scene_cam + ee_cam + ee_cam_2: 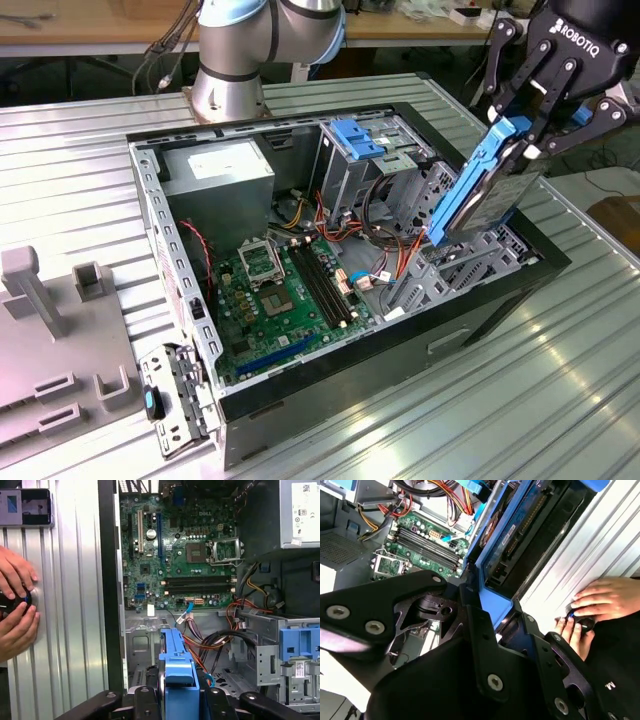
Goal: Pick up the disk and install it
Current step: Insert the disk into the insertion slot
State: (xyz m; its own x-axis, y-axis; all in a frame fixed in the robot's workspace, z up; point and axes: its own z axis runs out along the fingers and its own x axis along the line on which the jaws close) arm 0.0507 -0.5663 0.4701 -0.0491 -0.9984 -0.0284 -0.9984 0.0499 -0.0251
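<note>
One disk [488, 192], one computer case [400, 352], two hands [15, 574] [17, 629].

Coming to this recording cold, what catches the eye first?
The gripper is shut on the disk, holding its blue-railed body tilted above the open computer case at the exterior view's right. Inside the case the green motherboard lies bare. In the first wrist view a person's hands rest on a small dark object on the ribbed metal table beside the case.

We see the disk [500, 205], grey metal in a blue rail, on edge and tilted. The gripper [527, 150] clamps it above the open computer case [400, 372].
</note>
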